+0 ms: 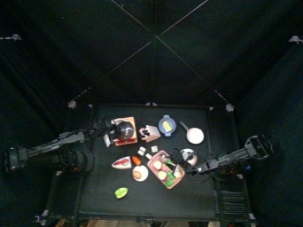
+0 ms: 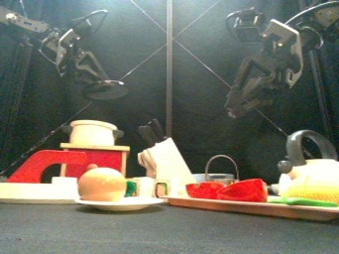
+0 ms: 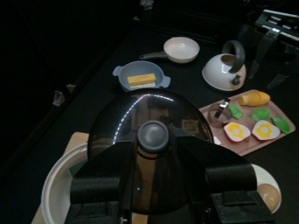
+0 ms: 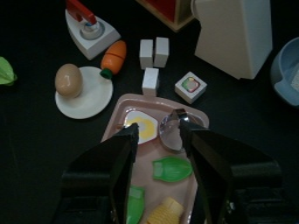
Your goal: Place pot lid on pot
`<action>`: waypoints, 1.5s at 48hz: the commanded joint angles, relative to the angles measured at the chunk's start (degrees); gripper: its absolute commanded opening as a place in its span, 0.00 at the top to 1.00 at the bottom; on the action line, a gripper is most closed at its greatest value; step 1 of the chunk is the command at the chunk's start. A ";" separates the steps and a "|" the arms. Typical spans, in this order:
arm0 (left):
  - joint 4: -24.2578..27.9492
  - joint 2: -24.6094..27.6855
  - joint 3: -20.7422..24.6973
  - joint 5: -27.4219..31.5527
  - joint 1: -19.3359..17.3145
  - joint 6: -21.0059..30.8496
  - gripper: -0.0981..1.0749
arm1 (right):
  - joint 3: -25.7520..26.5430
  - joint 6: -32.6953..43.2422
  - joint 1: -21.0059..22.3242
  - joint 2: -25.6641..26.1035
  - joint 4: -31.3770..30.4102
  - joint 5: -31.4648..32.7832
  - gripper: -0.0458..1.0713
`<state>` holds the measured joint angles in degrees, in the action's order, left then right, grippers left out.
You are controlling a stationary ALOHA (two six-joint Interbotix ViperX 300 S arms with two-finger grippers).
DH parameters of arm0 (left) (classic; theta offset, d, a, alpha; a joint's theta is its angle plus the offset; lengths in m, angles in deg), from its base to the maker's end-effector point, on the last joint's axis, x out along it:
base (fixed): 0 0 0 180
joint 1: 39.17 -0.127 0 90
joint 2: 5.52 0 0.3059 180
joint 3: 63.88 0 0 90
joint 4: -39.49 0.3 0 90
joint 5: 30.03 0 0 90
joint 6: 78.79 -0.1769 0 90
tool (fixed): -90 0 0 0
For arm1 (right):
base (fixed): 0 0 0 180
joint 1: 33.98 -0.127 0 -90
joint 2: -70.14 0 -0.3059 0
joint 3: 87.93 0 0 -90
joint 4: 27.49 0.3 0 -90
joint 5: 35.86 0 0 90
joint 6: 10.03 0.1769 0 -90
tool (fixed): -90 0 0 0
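While the left gripper (image 3: 152, 179) clamps a domed, glossy lid (image 3: 149, 131) (dark knob), right jaws gape.

I'm working a lab test pen, not a real kitchen: black curtains (image 1: 71, 53) close in a small black table (image 1: 101, 199), 2 black robot arms reach in, and the table is covered with toy kitchenware like a toy stove (image 2: 73, 162) and toy kettle (image 3: 225, 70).

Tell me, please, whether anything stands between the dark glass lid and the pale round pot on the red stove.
Nothing visible does: the lid hangs in the left gripper above the pot, with only open air between them.
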<state>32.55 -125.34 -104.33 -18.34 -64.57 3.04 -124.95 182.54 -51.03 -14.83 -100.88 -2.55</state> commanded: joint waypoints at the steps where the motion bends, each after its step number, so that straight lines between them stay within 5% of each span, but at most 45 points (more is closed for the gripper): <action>1: 0.44 0.62 0.26 -0.79 -1.85 -0.09 0.39 | 1.14 -0.18 1.32 0.44 -0.35 -1.67 0.25; 30: 0.70 2.72 -4.92 -1.76 -8.09 0.00 0.39 | 1.23 -0.18 2.81 -0.35 -0.35 -3.87 0.25; 72: 0.79 2.64 -3.69 -2.29 -10.99 -0.18 0.39 | 1.23 -0.26 2.99 -0.53 -0.53 -3.87 0.25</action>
<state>33.16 -122.61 -109.78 -20.01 -75.30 2.95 -124.86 182.36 -48.31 -15.97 -101.14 -6.33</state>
